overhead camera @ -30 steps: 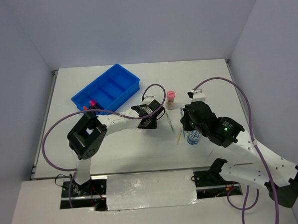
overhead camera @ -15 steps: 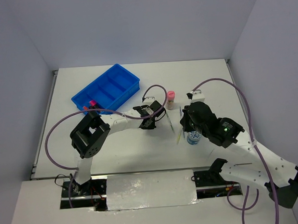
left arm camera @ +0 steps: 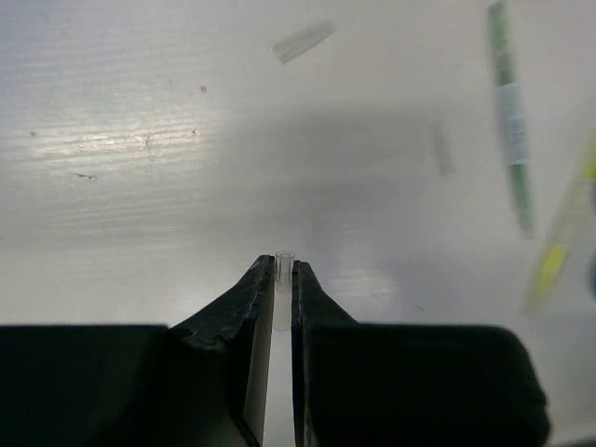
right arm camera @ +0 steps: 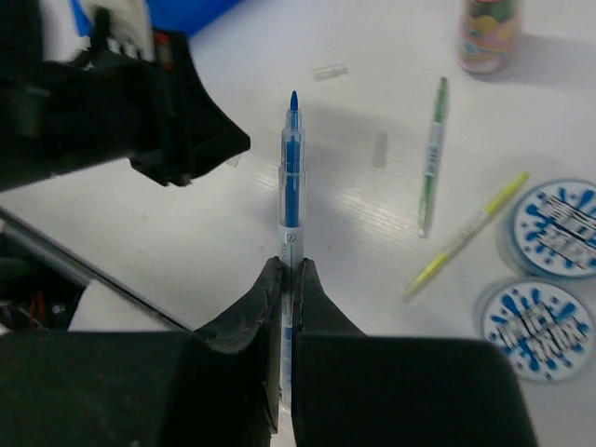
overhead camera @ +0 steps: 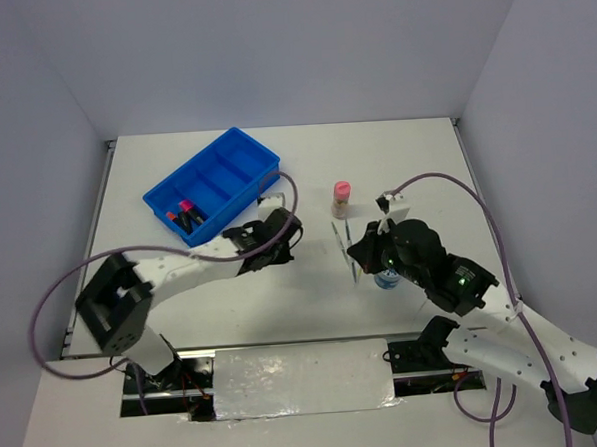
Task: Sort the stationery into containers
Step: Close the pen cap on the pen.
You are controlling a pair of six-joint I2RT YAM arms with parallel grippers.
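Observation:
The blue tray stands at the back left with black highlighters in its near compartment. My left gripper is shut on a small clear pen cap, close above the table. My right gripper is shut on a thin blue pen, its tip pointing away from the jaws toward the back of the table. A grey-green pen, a yellow pen, two blue-white discs and the pink-capped bottle are on the table.
Two small clear cap pieces lie on the white table between the grippers and the bottle. Purple cables loop above both arms. The table's walls close in at the back, left and right.
The left arm's base link has swung left and its gripper has drawn back slightly left. The right gripper has shifted a little left and nearer. The highlighters in the tray now show.

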